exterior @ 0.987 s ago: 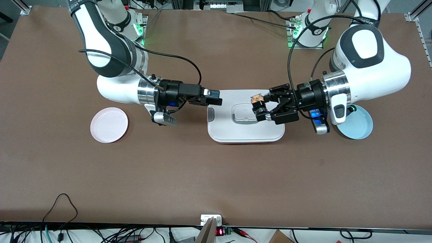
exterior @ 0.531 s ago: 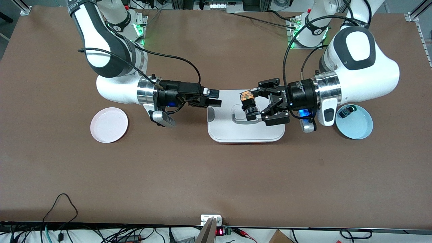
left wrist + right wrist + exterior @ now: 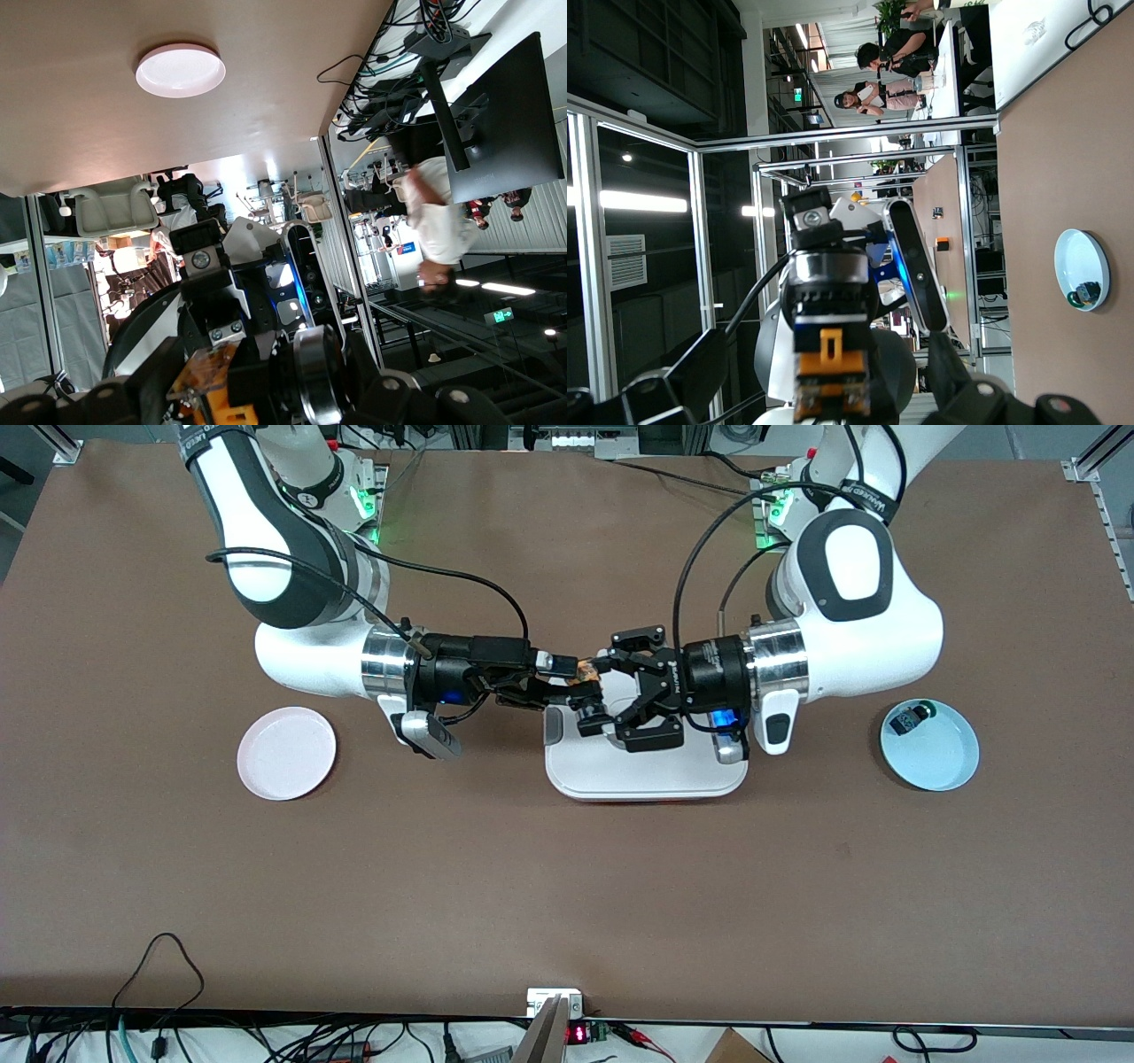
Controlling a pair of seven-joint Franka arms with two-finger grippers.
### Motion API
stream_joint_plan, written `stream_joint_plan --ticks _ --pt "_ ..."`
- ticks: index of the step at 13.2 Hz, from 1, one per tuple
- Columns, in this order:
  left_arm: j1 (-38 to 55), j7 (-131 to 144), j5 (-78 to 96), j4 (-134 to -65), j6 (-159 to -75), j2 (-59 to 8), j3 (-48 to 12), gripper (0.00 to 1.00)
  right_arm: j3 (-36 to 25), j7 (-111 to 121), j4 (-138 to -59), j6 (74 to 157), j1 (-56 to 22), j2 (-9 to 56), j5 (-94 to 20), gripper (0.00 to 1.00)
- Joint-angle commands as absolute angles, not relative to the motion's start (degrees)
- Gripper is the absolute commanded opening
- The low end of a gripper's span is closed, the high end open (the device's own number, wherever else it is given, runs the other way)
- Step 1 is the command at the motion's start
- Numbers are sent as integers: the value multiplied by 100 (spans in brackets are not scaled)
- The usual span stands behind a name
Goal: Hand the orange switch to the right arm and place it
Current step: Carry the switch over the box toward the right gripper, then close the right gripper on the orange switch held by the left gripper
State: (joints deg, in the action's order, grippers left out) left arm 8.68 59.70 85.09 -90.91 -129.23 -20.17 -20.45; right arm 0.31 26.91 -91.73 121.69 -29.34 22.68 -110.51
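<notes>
We see left gripper (image 3: 592,701) clamping orange switch (image 3: 586,677) over white tray (image 3: 647,775); right gripper (image 3: 567,680) jaws spread around switch; pink plate (image 3: 286,753), blue bowl (image 3: 930,745) at table ends.

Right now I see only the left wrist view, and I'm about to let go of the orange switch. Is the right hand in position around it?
Observer: Yes. In the right wrist view the orange switch sits between the fingers of the open right hand, one on each side. They have not closed on it.
Operator: What is underneath the handover?
Observer: The front view shows the left hand, shut on the switch, over the white tray, near the tray's edge toward the right arm's end of the table.
</notes>
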Motion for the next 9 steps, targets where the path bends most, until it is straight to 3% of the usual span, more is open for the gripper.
stream_joint_plan --ticks 1,4,9 --pt "896 6073 8622 -8868 -12973 -2127 -2030 0 44 2821 -9158 12068 -2927 2311 -11162 100" --pt "896 6073 8587 -8868 -12973 -2127 -2039 0 44 2821 -9263 11243 -2655 2391 -11171 98" --pt "896 6003 8561 -8859 -12973 -2136 -2039 0 44 2804 -9246 11224 -2637 2382 -11197 97"
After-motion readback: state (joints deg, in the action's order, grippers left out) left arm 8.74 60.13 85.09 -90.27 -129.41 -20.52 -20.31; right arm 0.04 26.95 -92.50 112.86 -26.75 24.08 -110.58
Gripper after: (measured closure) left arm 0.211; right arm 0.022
